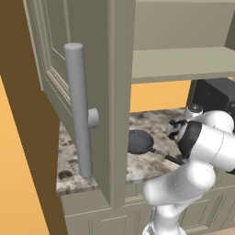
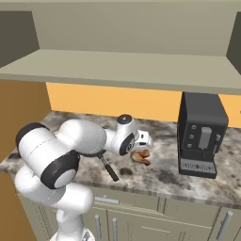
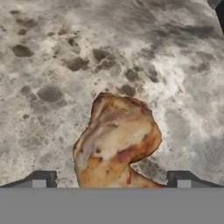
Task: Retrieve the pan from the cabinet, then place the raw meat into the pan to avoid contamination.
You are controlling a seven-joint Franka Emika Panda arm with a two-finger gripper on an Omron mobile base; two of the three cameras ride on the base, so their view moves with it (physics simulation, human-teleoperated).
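Note:
The raw meat [image 3: 116,140], a lumpy brownish-orange piece with pale patches, lies on the speckled countertop [image 3: 52,65]. My gripper [image 3: 113,179] hangs open just above it, one fingertip on each side of the meat. From the right base, the meat [image 2: 141,156] rests under the gripper [image 2: 142,147]. The small dark pan [image 1: 140,141] sits on the counter to the left of the hand, its thin handle [image 2: 109,170] pointing toward the counter's front edge. The cabinet [image 1: 119,92] above stands open, its door with a grey bar handle [image 1: 78,110] swung out.
A black box-shaped coffee machine [image 2: 202,134] stands on the counter to the right of the meat. The open cabinet door [image 1: 55,69] juts out at the left, above the counter. The cabinet shelf [image 2: 117,66] overhangs the work area. Beige base cabinets [image 2: 141,216] lie below.

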